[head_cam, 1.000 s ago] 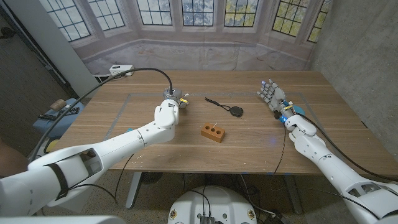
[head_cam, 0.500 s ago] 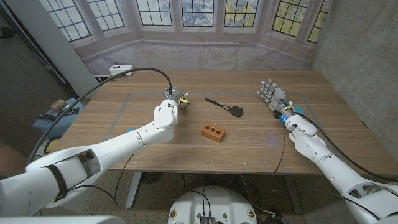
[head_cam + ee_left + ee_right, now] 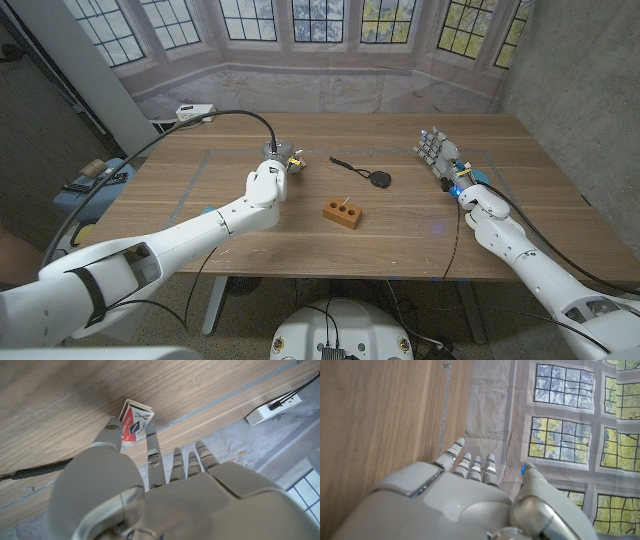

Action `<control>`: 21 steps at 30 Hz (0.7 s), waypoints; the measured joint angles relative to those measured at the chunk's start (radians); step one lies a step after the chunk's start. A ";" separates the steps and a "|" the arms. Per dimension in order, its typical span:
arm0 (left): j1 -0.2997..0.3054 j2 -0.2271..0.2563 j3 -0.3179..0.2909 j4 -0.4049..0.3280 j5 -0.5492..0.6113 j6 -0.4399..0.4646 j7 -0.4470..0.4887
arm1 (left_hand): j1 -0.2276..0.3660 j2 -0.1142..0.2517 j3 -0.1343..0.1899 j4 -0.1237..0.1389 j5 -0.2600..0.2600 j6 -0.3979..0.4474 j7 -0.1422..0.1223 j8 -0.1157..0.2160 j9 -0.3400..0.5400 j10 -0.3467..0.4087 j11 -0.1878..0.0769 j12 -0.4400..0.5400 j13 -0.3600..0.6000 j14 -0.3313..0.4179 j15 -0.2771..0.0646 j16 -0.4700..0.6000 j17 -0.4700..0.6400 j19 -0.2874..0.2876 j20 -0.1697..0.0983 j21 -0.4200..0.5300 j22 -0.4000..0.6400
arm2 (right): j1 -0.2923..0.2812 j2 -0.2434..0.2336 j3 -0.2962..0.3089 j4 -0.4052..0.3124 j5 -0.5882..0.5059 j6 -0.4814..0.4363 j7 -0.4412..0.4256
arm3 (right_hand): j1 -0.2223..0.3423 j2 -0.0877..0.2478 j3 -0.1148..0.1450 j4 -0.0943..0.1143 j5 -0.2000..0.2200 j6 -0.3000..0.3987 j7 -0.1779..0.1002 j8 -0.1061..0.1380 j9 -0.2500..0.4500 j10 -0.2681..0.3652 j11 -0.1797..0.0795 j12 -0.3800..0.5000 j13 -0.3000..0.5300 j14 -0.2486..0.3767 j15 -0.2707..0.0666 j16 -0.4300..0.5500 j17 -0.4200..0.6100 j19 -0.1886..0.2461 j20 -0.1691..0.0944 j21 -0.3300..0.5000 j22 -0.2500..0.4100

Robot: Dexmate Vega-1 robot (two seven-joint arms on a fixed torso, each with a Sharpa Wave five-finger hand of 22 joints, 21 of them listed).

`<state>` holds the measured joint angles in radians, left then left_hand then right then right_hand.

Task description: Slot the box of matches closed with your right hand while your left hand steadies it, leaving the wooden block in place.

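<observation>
Room: bay windows behind a wooden table.
Matchbox: is held off the table at 10 o'clock from the block, right at the left hand's fingertips; red label up. Whether the tray is slid out cannot be told.
Left hand: fingers apart, holding the matchbox between thumb and index finger.
Right hand: empty, fingers spread, well apart at 3 o'clock from the matchbox.
Nearer hand: left.
Block contents: one match stands in a hole.
Other: a black cord lies between block and right hand.
</observation>
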<state>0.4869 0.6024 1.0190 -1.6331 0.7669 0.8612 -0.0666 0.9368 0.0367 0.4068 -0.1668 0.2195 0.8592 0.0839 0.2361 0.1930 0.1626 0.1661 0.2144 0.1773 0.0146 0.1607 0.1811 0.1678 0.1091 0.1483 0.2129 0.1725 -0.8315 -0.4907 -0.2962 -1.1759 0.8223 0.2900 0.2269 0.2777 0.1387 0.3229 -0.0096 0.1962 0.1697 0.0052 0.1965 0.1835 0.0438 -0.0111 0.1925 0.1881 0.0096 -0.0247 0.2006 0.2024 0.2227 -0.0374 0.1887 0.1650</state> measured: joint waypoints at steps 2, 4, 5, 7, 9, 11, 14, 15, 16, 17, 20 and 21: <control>0.002 0.001 -0.003 -0.005 0.000 0.000 0.000 | 0.000 0.000 0.000 0.000 0.000 0.000 0.000 0.000 0.000 0.000 0.000 -0.004 0.000 0.000 0.000 0.000 0.000 0.000 0.000 0.000 0.000 | 0.000 0.000 0.000 0.000 0.000 -0.001 -0.002 | -0.004 0.004 0.000 0.000 0.000 0.000 0.000 0.000 0.000 0.000 0.000 0.000 0.000 0.000 0.000 0.000 0.000 0.004 0.004 0.000 0.000; 0.005 0.003 -0.006 -0.011 -0.007 -0.002 0.003 | 0.000 0.000 0.000 0.000 0.000 0.000 0.000 -0.006 0.000 0.000 0.000 -0.004 0.000 0.000 0.000 0.000 0.000 0.000 0.000 -0.003 0.000 | -0.006 -0.004 0.001 -0.012 -0.001 -0.002 -0.005 | -0.004 0.004 0.000 0.000 0.000 0.000 0.000 0.000 0.000 0.000 0.000 0.000 0.000 0.000 0.000 0.000 0.000 0.007 0.007 0.000 0.000; 0.005 0.004 -0.006 -0.013 -0.008 -0.002 0.004 | 0.000 0.000 0.000 0.000 0.000 0.000 0.000 -0.008 0.000 0.000 0.000 -0.004 0.000 0.000 0.000 0.000 0.000 0.000 0.000 -0.006 0.000 | -0.006 -0.004 0.001 -0.013 -0.001 -0.002 -0.005 | -0.004 0.004 0.000 0.000 0.000 0.000 0.000 0.000 0.000 0.000 0.000 0.000 0.000 0.000 0.000 0.000 0.000 0.007 0.007 0.000 0.000; 0.009 0.006 -0.011 -0.020 -0.011 -0.003 0.004 | 0.000 0.000 0.000 0.000 0.000 0.000 0.000 -0.008 0.000 0.000 0.000 -0.004 0.000 0.000 0.000 0.000 0.000 0.000 0.000 -0.006 0.001 | -0.008 -0.006 0.001 -0.018 -0.003 -0.003 -0.008 | -0.004 0.004 0.000 0.000 0.000 0.000 0.000 0.000 0.000 0.000 0.000 0.000 0.000 0.000 0.000 0.000 0.000 0.007 0.007 0.000 0.000; 0.011 0.008 -0.013 -0.025 -0.016 -0.003 0.004 | 0.000 0.000 -0.004 0.004 0.000 0.000 0.000 -0.008 0.000 0.000 0.000 -0.004 0.000 0.000 0.000 0.000 0.000 0.000 0.000 -0.006 0.002 | -0.010 -0.009 0.001 -0.024 -0.004 -0.005 -0.010 | -0.004 0.004 0.000 0.000 0.000 0.000 0.000 0.000 0.000 0.000 0.000 0.000 0.000 0.000 0.000 0.000 0.000 0.001 0.013 0.000 0.000; 0.013 0.010 -0.017 -0.030 -0.021 -0.004 0.004 | 0.000 0.000 -0.004 0.004 0.000 0.000 0.000 -0.008 0.000 0.000 0.000 -0.007 0.000 0.000 0.000 -0.003 0.000 0.000 0.000 -0.006 0.002 | -0.012 -0.010 0.001 -0.028 -0.005 -0.006 -0.013 | -0.004 0.004 0.000 0.000 0.000 0.000 0.000 0.000 0.000 0.000 0.000 0.000 0.000 0.000 0.000 0.000 0.000 0.001 0.013 0.000 0.000; 0.019 0.015 -0.026 -0.041 -0.031 -0.007 0.004 | 0.000 0.000 -0.004 0.004 0.000 0.000 0.000 -0.014 0.005 0.000 0.000 -0.008 0.000 0.000 0.000 -0.004 0.000 0.000 0.000 -0.006 0.002 | -0.014 -0.013 0.000 -0.035 -0.007 -0.008 -0.017 | -0.004 0.004 0.000 0.000 0.000 0.002 0.002 0.000 0.000 0.000 0.000 0.000 0.000 0.000 0.000 0.000 0.000 0.001 0.013 0.000 0.000; 0.020 0.017 -0.028 -0.045 -0.031 -0.007 0.004 | 0.000 0.000 -0.004 0.004 0.000 0.000 0.000 -0.015 0.005 0.000 0.000 -0.008 0.000 0.000 0.000 -0.004 0.000 0.000 0.000 -0.006 0.002 | -0.014 -0.013 0.000 -0.035 -0.008 -0.008 -0.019 | -0.004 0.004 0.000 0.000 0.000 0.004 0.004 0.000 0.000 0.000 0.000 0.000 0.000 0.000 0.000 0.000 0.000 0.001 0.013 0.000 0.000; 0.021 0.019 -0.030 -0.048 -0.031 -0.007 0.004 | 0.000 0.000 -0.004 0.004 0.000 0.000 0.000 -0.015 0.005 0.000 0.000 -0.008 0.000 0.000 0.000 -0.004 0.000 0.000 0.000 -0.009 0.002 | -0.014 -0.013 0.000 -0.035 -0.008 -0.009 -0.021 | -0.004 0.004 0.000 0.000 0.000 0.006 0.006 0.000 0.000 0.000 0.000 0.000 0.000 0.000 0.000 0.000 0.000 0.001 0.013 0.000 0.000; 0.021 0.020 -0.031 -0.050 -0.031 -0.007 0.004 | 0.000 0.000 -0.004 0.004 0.000 0.000 0.000 -0.015 0.005 0.000 0.000 -0.007 0.000 0.000 0.000 -0.004 0.000 0.000 0.000 -0.010 0.002 | -0.014 -0.013 0.000 -0.035 -0.009 -0.009 -0.021 | -0.004 0.004 0.000 0.000 0.000 0.006 0.006 0.000 0.000 0.000 0.000 0.000 0.000 0.000 0.000 0.000 0.000 0.001 0.013 0.000 0.000; 0.024 0.026 -0.035 -0.060 -0.046 -0.016 0.002 | 0.000 0.000 -0.004 0.004 0.000 0.000 0.000 -0.015 0.005 0.000 0.000 -0.008 0.000 0.000 0.000 -0.004 0.000 0.000 0.000 -0.010 0.002 | -0.014 -0.013 0.000 -0.035 -0.010 -0.011 -0.026 | -0.004 0.004 0.004 -0.004 0.000 0.006 0.006 0.000 0.000 0.000 0.000 0.000 0.000 0.000 0.000 0.000 0.000 0.001 0.013 0.000 0.000; 0.025 0.028 -0.036 -0.062 -0.046 -0.016 0.002 | 0.000 0.000 -0.004 0.004 0.000 0.000 0.000 -0.015 0.005 0.000 0.000 -0.007 0.000 0.000 0.000 -0.004 0.000 0.000 0.000 -0.010 0.002 | -0.023 -0.020 -0.002 -0.055 -0.012 -0.012 -0.029 | -0.004 0.004 0.004 -0.004 0.000 0.006 0.006 0.000 0.000 0.000 0.000 0.000 0.000 0.000 0.000 0.000 0.000 0.001 0.013 0.000 0.000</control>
<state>0.5122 0.6303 0.9835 -1.6955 0.7213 0.8453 -0.0648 0.9368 0.0367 0.4025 -0.1625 0.2195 0.8591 0.0840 0.2215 0.1981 0.1626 0.1661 0.2069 0.1774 0.0145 0.1608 0.1774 0.1679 0.1091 0.1483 0.2032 0.1749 -0.8541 -0.5103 -0.2983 -1.2309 0.8108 0.2779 0.1981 0.2738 0.1426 0.3272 -0.0138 0.1962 0.1754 0.0109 0.1965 0.1835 0.0438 -0.0111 0.1925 0.1881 0.0096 -0.0248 0.2006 0.2023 0.2242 -0.0249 0.1887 0.1650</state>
